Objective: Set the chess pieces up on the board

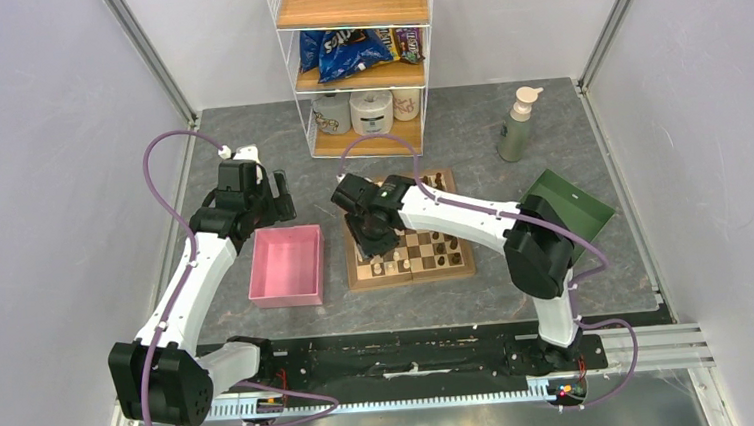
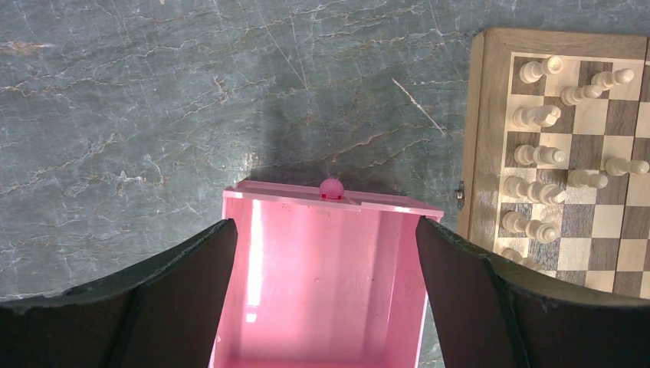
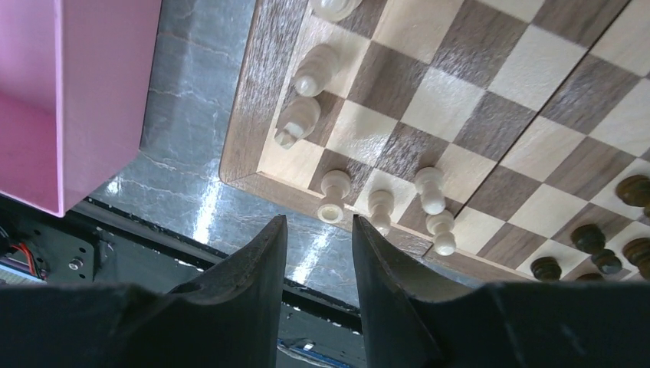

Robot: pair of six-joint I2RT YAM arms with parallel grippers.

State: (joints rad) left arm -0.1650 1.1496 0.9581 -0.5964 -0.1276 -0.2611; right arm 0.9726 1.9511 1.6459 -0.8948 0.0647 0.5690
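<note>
over left side of board (image 3: 257,100), toward its near corner: right gripper (image 3: 316,226), pointing down past the board's border.
right gripper opening: jaws a narrow gap apart; nothing between them, no contact with any piece.
nearest to right gripper: white pieces (image 3: 334,196) on the edge squares just beyond the tips, apart from both jaws.
over far end of pink tray (image 2: 306,201): left gripper (image 2: 323,230).
left gripper opening: jaws spread wide; holds nothing, touches nothing.
board position: flat on grey table (image 1: 247,132), just right of the pink tray with a strip of table between them; green tray (image 1: 565,208) on its other side, partly behind the right arm.
white pieces, layout: two rows along the board side nearest the pink tray, seen in the left wrist view.
dark pieces (image 3: 590,238): on the board's opposite part, a few at the lower right of the right wrist view.
piece posture: cannot tell upright from tilted at these angles.
behind board: shelf (image 1: 358,69) with snack bags and rolls; bottle (image 1: 517,123) to its right.
</note>
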